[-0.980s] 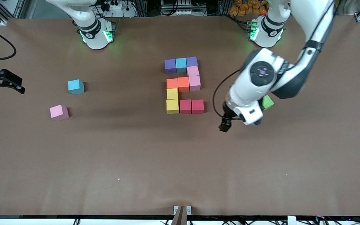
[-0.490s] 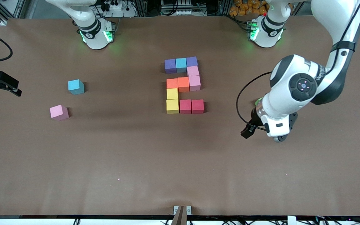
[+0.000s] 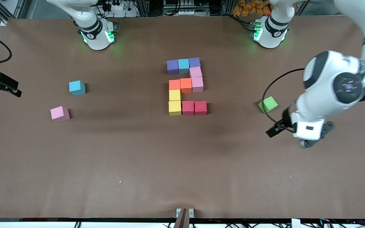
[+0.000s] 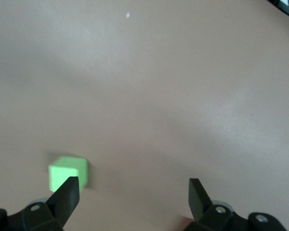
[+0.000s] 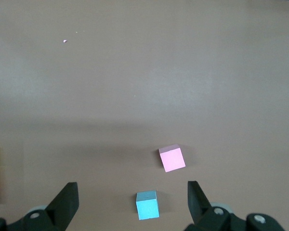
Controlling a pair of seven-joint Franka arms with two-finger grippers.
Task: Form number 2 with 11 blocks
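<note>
You have the number 2 (image 3: 186, 85) mid-table, eleven cubes touching: purple, sky blue, purple along the row nearest the robot bases, two pink cubes below the second purple, two orange beside the lower pink, then two yellow, with two red closing the row nearest the front camera. A spare sky blue block (image 3: 77, 87) and a spare pink block (image 3: 60, 113) sit well apart from it, toward the right arm's end. The left gripper (image 4: 133, 192) hangs, jaws spread and empty, near the green cube (image 3: 267, 104). The right gripper (image 5: 132, 195), partly cut off at the table edge, has its jaws spread too.
</note>
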